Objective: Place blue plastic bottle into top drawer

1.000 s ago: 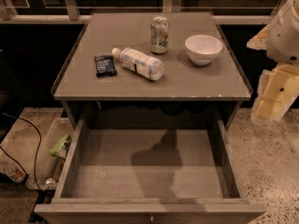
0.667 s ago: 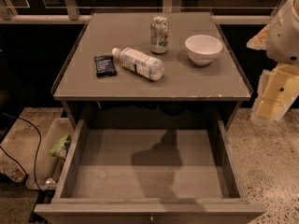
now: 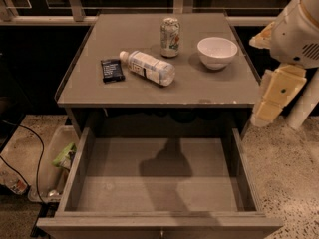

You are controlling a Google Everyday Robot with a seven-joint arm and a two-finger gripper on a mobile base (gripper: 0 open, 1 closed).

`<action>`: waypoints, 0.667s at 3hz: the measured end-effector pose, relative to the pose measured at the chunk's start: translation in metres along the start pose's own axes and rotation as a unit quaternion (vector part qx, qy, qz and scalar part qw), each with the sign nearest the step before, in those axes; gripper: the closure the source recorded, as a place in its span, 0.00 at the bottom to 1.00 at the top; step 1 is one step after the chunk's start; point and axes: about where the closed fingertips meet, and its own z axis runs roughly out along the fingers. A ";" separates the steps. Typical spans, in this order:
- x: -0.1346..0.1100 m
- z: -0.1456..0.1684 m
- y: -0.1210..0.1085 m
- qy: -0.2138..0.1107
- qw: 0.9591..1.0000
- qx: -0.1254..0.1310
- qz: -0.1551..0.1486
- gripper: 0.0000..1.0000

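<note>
The blue plastic bottle [image 3: 148, 67] lies on its side on the cabinet top [image 3: 209, 86], white cap pointing back left. The top drawer [image 3: 124, 193] is pulled out below the cabinet top, and nothing lies in it. My gripper [image 3: 262, 114] hangs at the right edge of the view, beside the cabinet's right front corner, well above the cabinet top. It is well right of the bottle and holds nothing that I can see. The arm [image 3: 299, 29] rises above it.
An upright green-white can [image 3: 170, 37] stands just behind the bottle. A white bowl [image 3: 217, 52] is to its right and a small dark packet [image 3: 112, 69] to the bottle's left. A clear bin [image 3: 55, 163] and cables [image 3: 30, 133] lie on the floor at left.
</note>
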 end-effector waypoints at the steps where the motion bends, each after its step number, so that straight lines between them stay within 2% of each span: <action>1: -0.027 0.017 -0.022 -0.063 0.998 0.002 0.000 0.00; 2: -0.053 0.034 -0.045 -0.121 0.993 -0.008 0.009 0.00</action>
